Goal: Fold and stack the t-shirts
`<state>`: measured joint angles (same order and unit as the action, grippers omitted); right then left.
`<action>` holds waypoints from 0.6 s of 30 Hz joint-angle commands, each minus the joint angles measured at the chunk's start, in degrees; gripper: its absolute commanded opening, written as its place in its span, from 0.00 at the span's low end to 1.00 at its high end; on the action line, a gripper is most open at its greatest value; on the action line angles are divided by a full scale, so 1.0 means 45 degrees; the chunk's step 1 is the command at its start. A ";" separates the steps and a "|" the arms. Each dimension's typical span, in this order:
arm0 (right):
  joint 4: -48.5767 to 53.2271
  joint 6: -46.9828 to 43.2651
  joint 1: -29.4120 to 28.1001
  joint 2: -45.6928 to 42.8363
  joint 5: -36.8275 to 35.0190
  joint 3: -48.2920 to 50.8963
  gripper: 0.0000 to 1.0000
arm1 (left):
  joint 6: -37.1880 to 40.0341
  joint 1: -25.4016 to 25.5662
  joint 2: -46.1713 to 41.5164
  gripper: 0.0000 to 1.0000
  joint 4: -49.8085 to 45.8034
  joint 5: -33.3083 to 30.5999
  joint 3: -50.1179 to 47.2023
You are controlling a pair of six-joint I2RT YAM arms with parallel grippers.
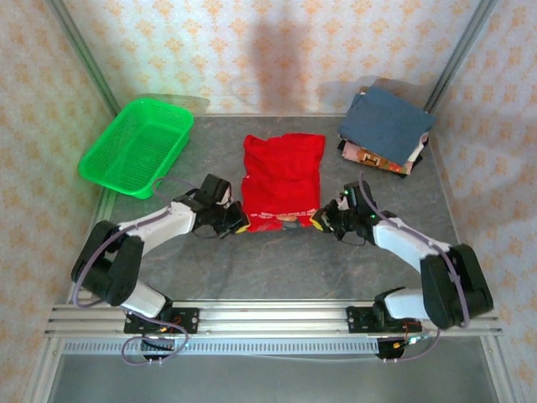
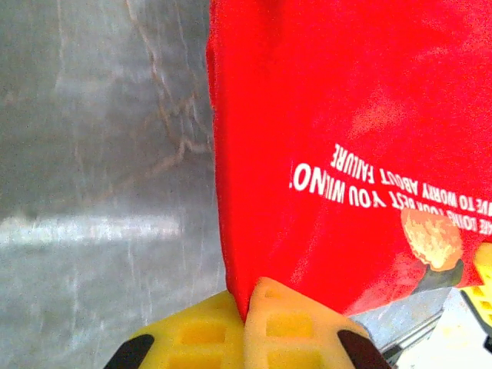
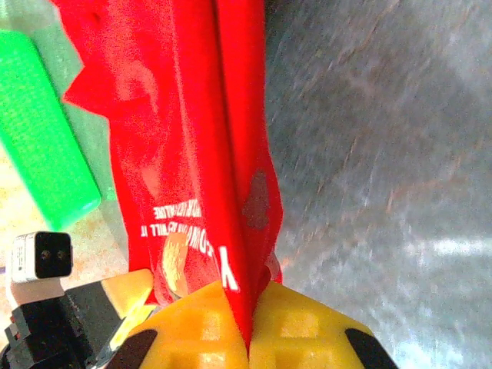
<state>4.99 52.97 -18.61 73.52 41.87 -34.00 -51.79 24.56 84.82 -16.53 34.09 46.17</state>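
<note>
A bright red t-shirt (image 1: 283,178) with a printed picture and white lettering lies partly folded in the middle of the table. My left gripper (image 1: 237,225) is shut on its near left corner; in the left wrist view the red cloth (image 2: 346,138) runs down between the yellow fingertips (image 2: 296,327). My right gripper (image 1: 321,218) is shut on the near right corner, the red cloth (image 3: 207,138) pinched between its yellow pads (image 3: 192,334). At the back right, a slate-blue t-shirt (image 1: 388,122) lies on top of a stack of folded patterned shirts (image 1: 379,159).
A green mesh basket (image 1: 138,147) stands at the back left of the grey table (image 1: 268,260); its green side (image 3: 42,131) appears in the right wrist view. Patterned walls close in the back and sides. A metal rail (image 1: 268,319) runs along the near edge.
</note>
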 commanded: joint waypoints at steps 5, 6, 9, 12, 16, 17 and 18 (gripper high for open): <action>0.2860 0.1421 -0.1775 -0.4372 -0.1289 0.1491 0.00 | -0.0490 0.1528 -0.2897 0.00 -0.1730 -0.1544 -0.1296; 0.3035 0.1685 -0.2082 -0.4871 -0.1511 0.1618 0.00 | -0.0720 0.1788 -0.3182 0.00 -0.1738 -0.1620 -0.1413; 0.3888 0.2517 -0.3097 -0.6541 -0.2294 0.1893 0.00 | -0.1396 0.2892 -0.4086 0.00 -0.2049 -0.2225 -0.1633; 0.4901 0.2948 -0.3799 -0.7775 -0.2848 0.1887 0.00 | -0.2026 0.3752 -0.4915 0.00 -0.2407 -0.2733 -0.1830; 0.5993 0.3446 -0.4734 -0.8863 -0.3403 0.1745 0.00 | -0.3054 0.4800 -0.6398 0.00 -0.2912 -0.3456 -0.2240; 0.6203 0.3557 -0.4998 -0.9046 -0.3563 0.1684 0.00 | -0.3270 0.5051 -0.6738 0.00 -0.3060 -0.3583 -0.2300; 0.6364 0.3668 -0.5244 -0.9162 -0.3750 0.1588 0.00 | -0.3470 0.5257 -0.7049 0.00 -0.3225 -0.3734 -0.2330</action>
<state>27.90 66.11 -39.59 33.98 29.63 -25.82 -62.43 46.11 56.66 -26.96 22.33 36.56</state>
